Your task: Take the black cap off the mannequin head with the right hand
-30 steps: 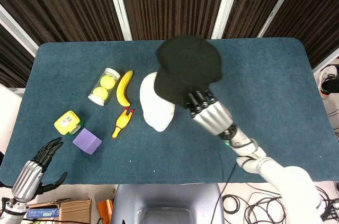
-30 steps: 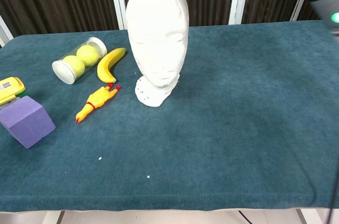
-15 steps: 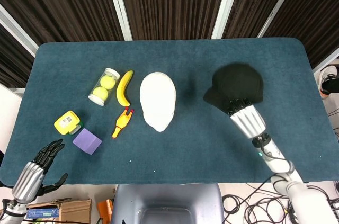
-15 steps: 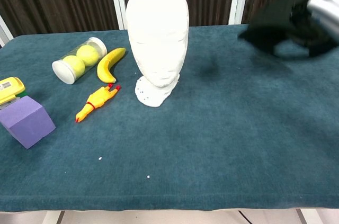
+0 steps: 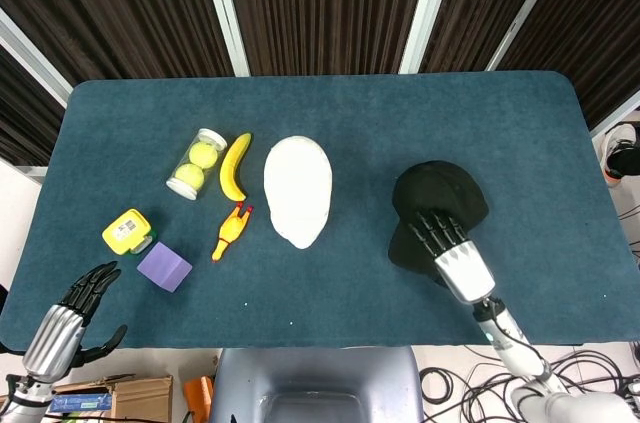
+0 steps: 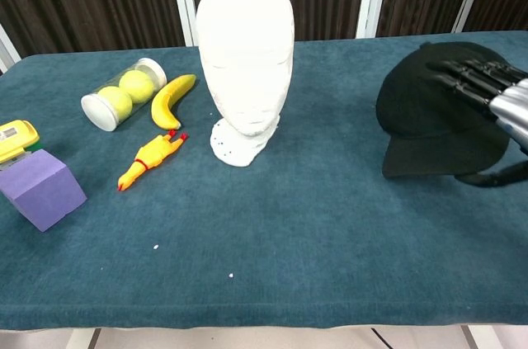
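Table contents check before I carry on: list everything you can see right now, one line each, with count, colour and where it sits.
black cap: one, black, right part of the table, off the mannequin
mannequin head: one, white, centre, bare
banana: one, yellow, just left of the mannequin head
tennis ball tube: one, clear with yellow-green balls, left of the banana
rubber chicken: one, yellow with red, in front of the banana
purple block: one, purple, front left
yellow box: one, yellow, close to the purple block
table: one, blue-green cloth
right hand: fingers over the cap, holding it
left hand: empty, fingers apart, off the front-left corner
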Robot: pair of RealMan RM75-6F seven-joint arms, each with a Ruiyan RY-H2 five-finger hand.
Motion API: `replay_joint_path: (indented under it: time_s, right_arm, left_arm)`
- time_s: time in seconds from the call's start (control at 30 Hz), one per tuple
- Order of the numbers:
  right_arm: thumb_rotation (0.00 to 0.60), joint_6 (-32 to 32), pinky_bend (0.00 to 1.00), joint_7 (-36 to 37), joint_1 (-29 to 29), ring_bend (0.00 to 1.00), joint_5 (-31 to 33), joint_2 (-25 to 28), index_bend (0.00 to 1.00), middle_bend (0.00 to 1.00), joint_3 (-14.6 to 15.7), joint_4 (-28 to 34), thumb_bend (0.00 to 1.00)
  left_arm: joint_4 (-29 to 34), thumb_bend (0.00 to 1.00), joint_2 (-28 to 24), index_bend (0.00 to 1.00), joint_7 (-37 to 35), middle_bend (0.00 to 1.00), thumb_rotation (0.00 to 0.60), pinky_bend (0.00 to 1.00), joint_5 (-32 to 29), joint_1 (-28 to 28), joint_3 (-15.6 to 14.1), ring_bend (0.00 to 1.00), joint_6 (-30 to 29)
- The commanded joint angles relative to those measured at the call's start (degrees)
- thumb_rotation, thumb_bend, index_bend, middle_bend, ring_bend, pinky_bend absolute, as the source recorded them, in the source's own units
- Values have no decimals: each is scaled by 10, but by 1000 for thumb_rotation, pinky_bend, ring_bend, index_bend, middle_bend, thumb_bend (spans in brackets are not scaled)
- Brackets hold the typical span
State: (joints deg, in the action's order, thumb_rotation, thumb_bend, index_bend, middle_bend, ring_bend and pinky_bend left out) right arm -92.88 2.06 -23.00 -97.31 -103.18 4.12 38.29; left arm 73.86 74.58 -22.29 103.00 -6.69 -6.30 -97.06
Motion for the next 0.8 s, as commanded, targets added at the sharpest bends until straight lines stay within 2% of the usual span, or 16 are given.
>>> replay_joint_path:
  time_s: [0.03, 0.2, 0.33, 0.43, 0.5, 0.57, 0.67, 0.8]
  right_arm:
    - [600, 46, 72, -53, 37, 0, -19, 124, 0, 0, 62, 189, 6]
    - [600, 100, 2, -129, 53, 0, -21, 231, 0, 0, 110, 343, 1]
    - [600, 57, 0, -146, 79, 0, -32, 278, 0, 0, 114, 405, 0]
    - [600, 19, 0, -152, 113, 0, -15, 320, 0, 0, 111, 452, 0]
    - [600, -4, 0, -180, 142, 0, 20, 345, 0, 0, 100, 486, 0]
    - [600, -47, 0, -193, 174, 0, 49, 352, 0, 0, 78, 505, 0]
    - [600, -101, 0, -140, 208, 0, 74, 353, 0, 0, 47, 506, 0]
    - [600, -106, 0, -121, 221, 0, 97, 362, 0, 0, 22, 496, 0]
  left_arm:
    - [-2, 364, -2, 0, -2, 44, 600, 148, -1, 2, -2, 54, 0]
    - [11, 361, -25, 0, 2, 38, 600, 139, 9, 2, -18, 37, 11]
    - [39, 361, -53, 0, 24, 31, 600, 124, 1, 8, -28, 28, 25]
    - [85, 360, -90, 0, 73, 24, 600, 108, -22, 15, -39, 16, 57]
    - [119, 363, -104, 0, 134, 18, 600, 99, -46, 25, -34, 11, 65]
    - [132, 365, -95, 0, 185, 14, 600, 92, -55, 38, -21, 4, 46]
    - [133, 365, -85, 0, 219, 7, 600, 77, -49, 50, -16, 0, 29]
    - [131, 365, -84, 0, 212, 4, 600, 73, -39, 56, -16, 0, 19]
